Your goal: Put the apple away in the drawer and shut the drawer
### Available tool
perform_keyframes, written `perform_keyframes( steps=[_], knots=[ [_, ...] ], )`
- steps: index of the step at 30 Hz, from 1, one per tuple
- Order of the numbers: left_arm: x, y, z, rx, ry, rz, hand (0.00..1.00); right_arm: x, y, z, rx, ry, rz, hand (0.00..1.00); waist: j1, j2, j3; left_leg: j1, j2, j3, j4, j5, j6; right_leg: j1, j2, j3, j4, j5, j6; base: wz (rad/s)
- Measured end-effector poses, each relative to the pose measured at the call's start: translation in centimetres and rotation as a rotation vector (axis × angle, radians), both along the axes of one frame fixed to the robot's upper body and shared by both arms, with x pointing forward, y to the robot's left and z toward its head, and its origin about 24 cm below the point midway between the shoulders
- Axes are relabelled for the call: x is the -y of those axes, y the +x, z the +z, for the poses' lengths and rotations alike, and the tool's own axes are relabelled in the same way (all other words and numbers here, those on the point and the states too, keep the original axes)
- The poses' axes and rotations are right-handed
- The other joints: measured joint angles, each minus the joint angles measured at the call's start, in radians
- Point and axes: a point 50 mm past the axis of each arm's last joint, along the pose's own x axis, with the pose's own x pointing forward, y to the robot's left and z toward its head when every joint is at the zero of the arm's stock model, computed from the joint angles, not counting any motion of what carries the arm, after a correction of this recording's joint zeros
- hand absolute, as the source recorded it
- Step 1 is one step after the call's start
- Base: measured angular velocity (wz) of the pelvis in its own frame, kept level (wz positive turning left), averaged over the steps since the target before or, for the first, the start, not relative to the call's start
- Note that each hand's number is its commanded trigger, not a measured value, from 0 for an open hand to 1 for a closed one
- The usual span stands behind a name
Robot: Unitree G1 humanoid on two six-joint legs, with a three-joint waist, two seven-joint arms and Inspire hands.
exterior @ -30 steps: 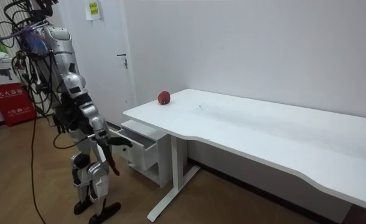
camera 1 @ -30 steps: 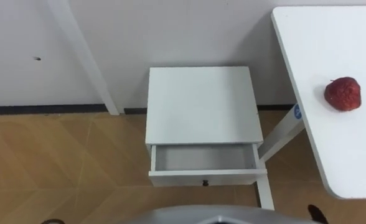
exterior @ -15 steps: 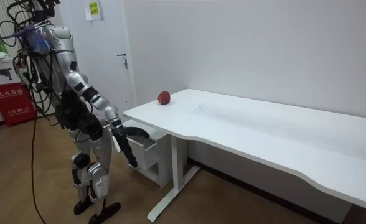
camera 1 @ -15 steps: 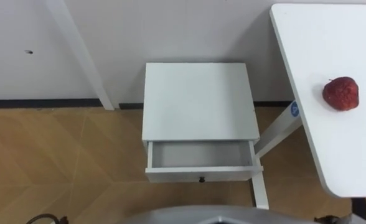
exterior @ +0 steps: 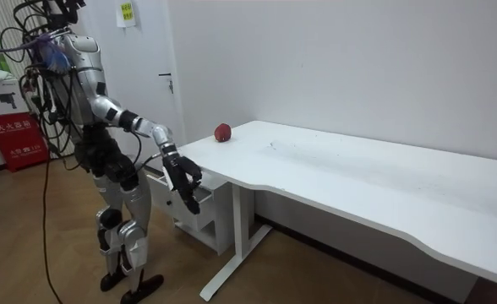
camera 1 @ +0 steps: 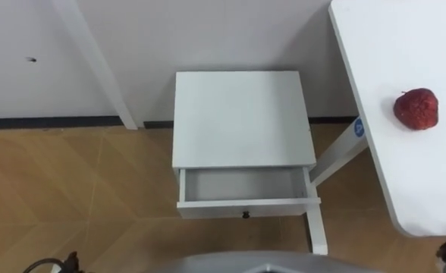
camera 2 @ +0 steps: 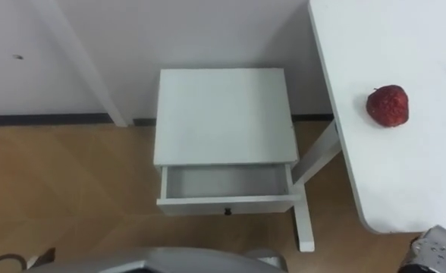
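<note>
Robot stands upright on the wood floor, facing the white cabinet (camera 1: pixel 242 117) that sits against the wall just beside the desk (camera 1: pixel 405 174).

Drawer (camera 1: pixel 242 186) is pulled out, and I see its bare bottom. There is a small dark knob (camera 1: pixel 246 214) on the front panel. The drawer's right front corner is just beside the desk leg (camera 1: pixel 316 227).

Apple (camera 1: pixel 416 108) is on the desk, near the end edge that borders the cabinet and a bit in from it. In the room view it (exterior: pixel 222 132) sits toward the wall-side corner. It is well apart from the drawer, and neither hand is on it.

Right hand (exterior: pixel 181 175): the arm is raised forward in the room view and the hand is by the desk's near corner, in front of the cabinet. The fingers hang loose and spread, with nothing held. The eye view catches it (camera 2: pixel 443 249) at the bottom right, off the desk's front edge.

Left hand (camera 1: pixel 71 262): just a dark sliver at the bottom-left edge, low over the floor. I can't tell its state.
</note>
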Motion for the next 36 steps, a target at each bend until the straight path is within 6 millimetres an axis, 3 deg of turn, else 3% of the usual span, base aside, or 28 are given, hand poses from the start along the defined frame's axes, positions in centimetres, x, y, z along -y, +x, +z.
perform_keyframes(
  steps=[6, 11, 18, 23, 28, 31, 36],
  knots=[
    [0.0, -0.1, 0.0, 0.014, -0.002, 0.006, 0.0, 1.9, 1.3, 4.6, -0.026, -0.213, 0.014, 0.0, -0.004, 0.003, -0.0002, 0.001, -0.001, 0.0, -0.005, 0.001, 0.001, -0.001, 0.001, 0.009, -0.001, 0.0, 0.0, -0.01],
    [0.0, 0.3, 0.1, 0.038, 0.008, 0.005, 0.0, 1.8, 2.8, 8.0, -0.071, -0.364, 0.029, 0.0, -0.003, 0.002, -0.0017, -0.02, 0.0, -0.001, 0.001, 0.001, 0.0, -0.018, 0.0, -0.002, -0.001, 0.001, 0.001, 0.0],
    [0.1, -0.7, -0.2, -0.002, 0.006, 0.016, 0.0, 1.0, 4.0, 13.1, -0.144, -0.649, 0.036, 0.0, 0.005, 0.009, -0.006, -0.033, -0.001, -0.006, 0.009, 0.001, 0.0, -0.028, -0.001, -0.011, -0.001, 0.001, 0.001, 0.03],
    [0.5, -0.9, -0.3, -0.01, 0.01, -0.008, 0.0, -0.4, 5.4, 14.4, -0.185, -0.798, 0.123, 0.0, 0.01, 0.006, -0.0055, -0.033, -0.001, -0.003, 0.01, 0.001, 0.0, -0.028, -0.002, -0.016, -0.001, 0.001, 0.001, 0.02],
    [1.0, -0.3, -0.4, -0.006, -0.003, -0.042, 0.0, -1.9, 7.0, 14.3, -0.253, -0.942, 0.314, 0.0, 0.031, 0.005, -0.0034, -0.03, 0.001, 0.001, 0.009, 0.001, 0.0, -0.028, -0.002, -0.008, -0.001, 0.001, 0.001, -0.05],
    [1.1, -0.3, -0.5, -0.017, -0.007, -0.058, 0.0, -3.4, 8.4, 13.6, -0.326, -1.059, 0.513, 0.0, 0.047, 0.001, 0.0013, -0.008, 0.006, 0.015, 0.002, 0.001, 0.0, -0.013, 0.002, 0.007, -0.004, 0.001, 0.001, -0.14],
    [1.1, -0.5, -0.5, -0.022, -0.007, -0.063, 0.0, -4.8, 10.1, 11.8, -0.373, -1.1, 0.788, 0.0, 0.051, -0.008, 0.0083, 0.006, 0.005, 0.002, -0.009, 0.001, -0.001, 0.004, 0.001, -0.016, -0.005, 0.001, 0.001, 0.1]
  ],
)
